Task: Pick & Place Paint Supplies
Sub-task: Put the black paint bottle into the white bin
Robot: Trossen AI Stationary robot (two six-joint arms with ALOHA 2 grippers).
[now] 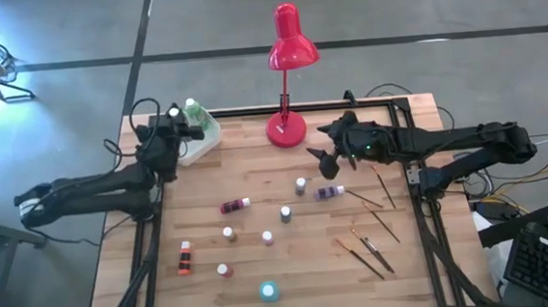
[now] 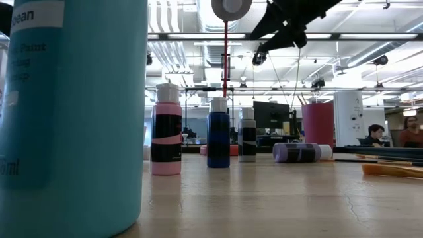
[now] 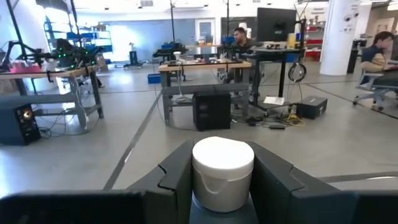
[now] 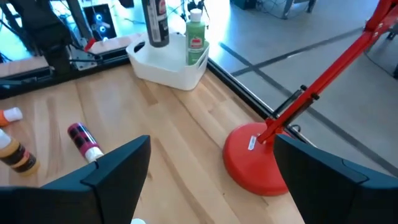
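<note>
High view: left gripper (image 1: 177, 122) over white tray (image 1: 205, 139) at far left of table (image 1: 264, 290), mid-delivery. Left wrist view: clamped on white-capped bottle (image 3: 222, 171); lowering and release due next. Right wrist view: right gripper (image 4: 205, 180) spread, empty, near red lamp (image 4: 261, 155); another pick awaits.

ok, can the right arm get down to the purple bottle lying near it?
Probably yes. The right claw hangs open by the lamp base, with the purple bottle lying on bare wood just below it. Nothing stands between them; the nearest upright bottle is off to one side.
</note>
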